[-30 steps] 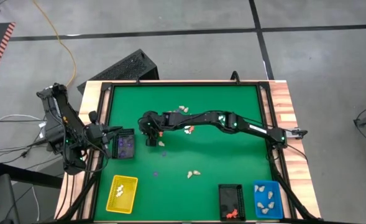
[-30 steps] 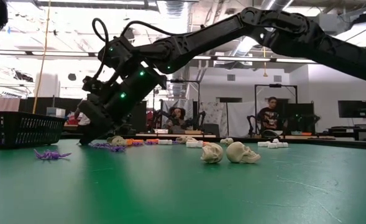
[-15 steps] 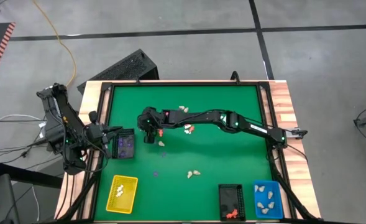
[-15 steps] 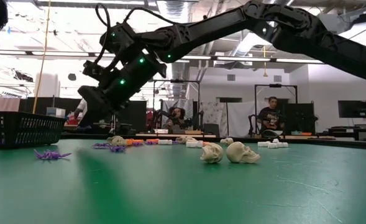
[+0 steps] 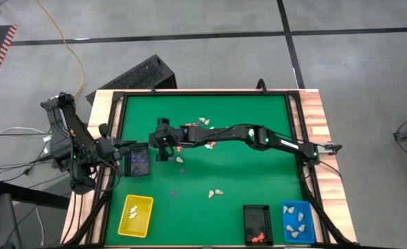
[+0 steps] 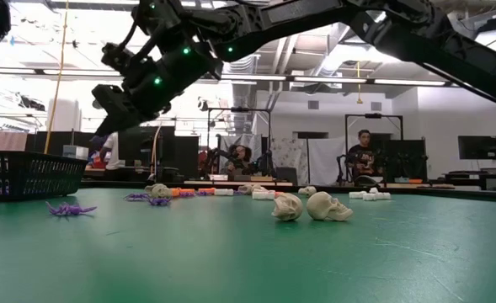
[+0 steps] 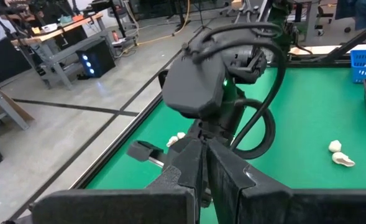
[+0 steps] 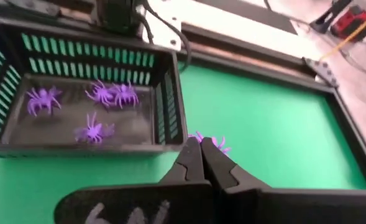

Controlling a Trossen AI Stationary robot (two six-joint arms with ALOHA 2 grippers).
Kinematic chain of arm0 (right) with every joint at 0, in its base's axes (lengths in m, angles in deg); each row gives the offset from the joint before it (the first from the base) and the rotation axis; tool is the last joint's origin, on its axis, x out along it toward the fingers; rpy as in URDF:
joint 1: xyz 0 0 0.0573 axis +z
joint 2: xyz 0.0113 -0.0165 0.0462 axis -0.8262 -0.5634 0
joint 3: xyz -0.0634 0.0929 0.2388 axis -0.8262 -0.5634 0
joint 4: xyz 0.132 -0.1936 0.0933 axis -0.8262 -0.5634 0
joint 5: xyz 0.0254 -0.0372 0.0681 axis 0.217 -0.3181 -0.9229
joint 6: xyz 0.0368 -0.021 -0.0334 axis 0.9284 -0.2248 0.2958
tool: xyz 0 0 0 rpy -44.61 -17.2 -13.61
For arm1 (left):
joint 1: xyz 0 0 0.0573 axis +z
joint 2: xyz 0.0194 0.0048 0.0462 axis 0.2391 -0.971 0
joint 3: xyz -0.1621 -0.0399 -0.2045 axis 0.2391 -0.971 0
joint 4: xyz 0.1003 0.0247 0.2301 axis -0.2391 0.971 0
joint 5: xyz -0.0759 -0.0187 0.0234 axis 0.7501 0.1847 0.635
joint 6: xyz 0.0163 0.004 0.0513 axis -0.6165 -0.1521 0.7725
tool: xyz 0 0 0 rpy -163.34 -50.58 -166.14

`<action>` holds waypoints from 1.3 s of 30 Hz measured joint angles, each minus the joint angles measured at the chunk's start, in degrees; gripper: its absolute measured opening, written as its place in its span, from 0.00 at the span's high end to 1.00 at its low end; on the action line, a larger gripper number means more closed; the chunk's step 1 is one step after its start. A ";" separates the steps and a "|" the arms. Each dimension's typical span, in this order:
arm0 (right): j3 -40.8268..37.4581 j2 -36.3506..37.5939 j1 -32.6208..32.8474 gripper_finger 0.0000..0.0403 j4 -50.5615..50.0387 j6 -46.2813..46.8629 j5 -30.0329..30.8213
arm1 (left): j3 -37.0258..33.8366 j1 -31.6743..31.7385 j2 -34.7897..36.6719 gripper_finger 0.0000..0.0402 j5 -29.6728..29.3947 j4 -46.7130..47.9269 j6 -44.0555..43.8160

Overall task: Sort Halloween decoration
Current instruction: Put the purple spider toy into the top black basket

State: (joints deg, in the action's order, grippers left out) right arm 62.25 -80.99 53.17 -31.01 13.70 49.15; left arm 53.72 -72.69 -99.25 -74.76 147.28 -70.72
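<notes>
My right gripper [image 5: 160, 149] reaches across the green table and hangs well above it [image 6: 98, 141], beside the black tray [image 5: 139, 161] that holds purple spiders [image 8: 96, 93]. It is shut on a purple spider [image 8: 211, 142]. Several more purple spiders [image 6: 71, 208] lie on the table, as do two cream skulls [image 6: 308, 206]. Orange and cream figurines [image 5: 209, 144] lie farther back. My left gripper [image 7: 205, 163] is shut and empty at the table's left edge, by the same tray. My right gripper pinches the purple spider [image 8: 211, 142] between its two fingertips [image 8: 194, 157]. The fingers hide most of it and only some legs stick out past them. The spider is lifted clear of the table.
A yellow tray [image 5: 135, 214] with white figurines stands near the front left. A black tray [image 5: 257, 223] with orange ones and a blue tray [image 5: 297, 221] with cream ones stand at the front right. People sit in the room beyond the table.
My right gripper has risen from the table surface, where it stood among the purple spiders, and has moved toward the table's left edge, nearer the black tray of spiders. The figurines lying on the table have stayed in place.
</notes>
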 joint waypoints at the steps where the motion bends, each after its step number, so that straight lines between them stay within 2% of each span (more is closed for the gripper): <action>1: 0.00 0.02 0.15 1.00 0.82 -0.02 -0.22 | 0.00 0.00 -0.02 0.97 0.00 0.00 0.00; 2: 0.00 0.02 0.29 1.00 1.58 -0.13 -0.99 | 0.00 0.02 -0.02 0.97 -0.04 0.00 0.00; 7: 0.02 -0.20 1.60 1.00 7.61 0.79 -12.66 | 0.00 0.02 0.00 0.97 -0.14 -0.11 0.00; 19: -0.28 -3.34 3.18 0.97 14.89 1.18 -16.08 | 0.00 0.02 -0.02 0.97 -0.98 -0.44 0.00; 22: -0.48 -3.99 3.18 0.90 14.22 1.05 -18.18 | 0.00 0.00 -0.01 0.97 -0.99 -0.44 -0.05; 29: -0.44 -4.20 2.77 0.66 14.24 1.05 -18.38 | 0.00 0.02 -0.02 0.97 -0.96 -0.42 -0.09; 31: -0.38 -4.10 2.72 0.60 13.02 1.05 -18.32 | 0.00 0.01 0.00 0.97 -0.94 -0.41 -0.11; 34: -0.37 -2.30 2.78 0.55 5.49 0.35 -15.73 | 0.00 0.01 0.00 0.97 -0.56 -0.41 -0.13; 39: -0.21 3.30 2.48 0.55 -14.25 -3.00 -9.73 | 0.00 0.02 -0.02 0.97 -0.02 -0.38 0.34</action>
State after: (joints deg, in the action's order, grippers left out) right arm 62.04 -77.69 55.66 -45.26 10.70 39.42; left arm 53.72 -72.66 -99.27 -74.77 146.91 -70.38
